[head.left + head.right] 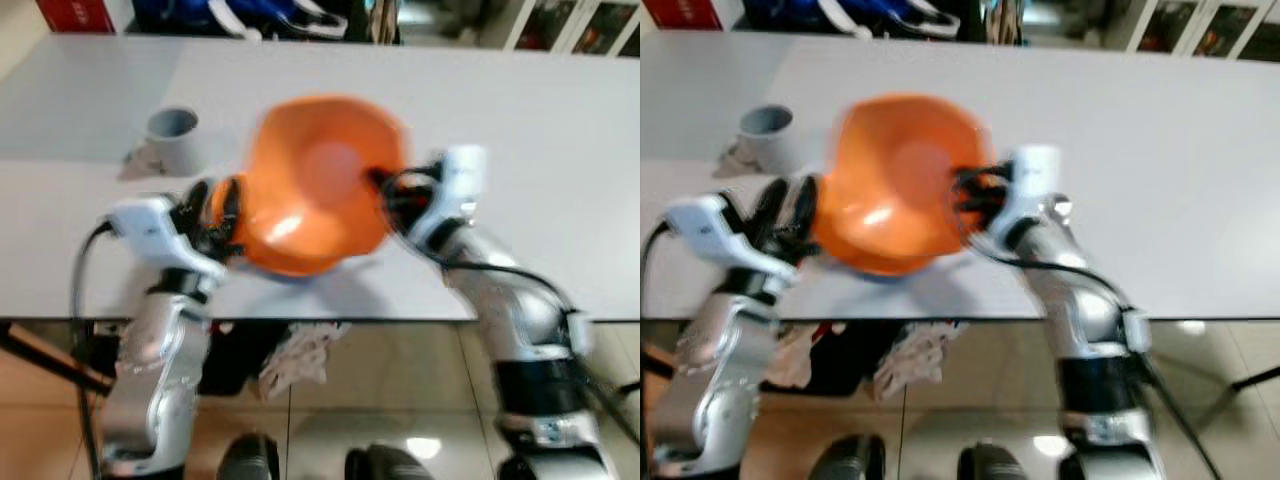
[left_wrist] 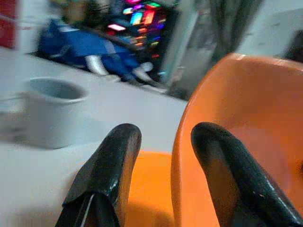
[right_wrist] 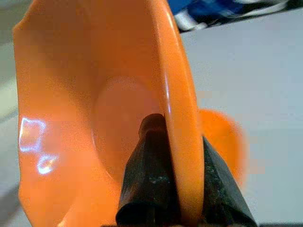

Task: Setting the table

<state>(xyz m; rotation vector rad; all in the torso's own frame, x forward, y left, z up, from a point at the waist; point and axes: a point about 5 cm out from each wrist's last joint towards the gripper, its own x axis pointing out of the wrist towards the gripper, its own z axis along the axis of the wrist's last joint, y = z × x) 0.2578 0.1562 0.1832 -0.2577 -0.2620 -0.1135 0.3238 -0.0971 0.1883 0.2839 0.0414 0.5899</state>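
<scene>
orange bowl (image 1: 320, 185) | tilted above the white table (image 1: 540, 120), rim pinched by closed right gripper (image 3: 177, 189) | left gripper (image 2: 161, 156) open beside it, empty | lower level, release gently

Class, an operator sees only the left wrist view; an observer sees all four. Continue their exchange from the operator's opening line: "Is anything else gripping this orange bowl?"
Observer: Yes. The right gripper is shut on the orange bowl, with one finger inside the rim and one outside.
Operator: How does the bowl sit?
Observer: The head views show it tilted, over the near part of the white table.
Operator: Where is my gripper relative to the other?
Observer: The left gripper is open at the bowl's left side, opposite the right gripper.
</scene>
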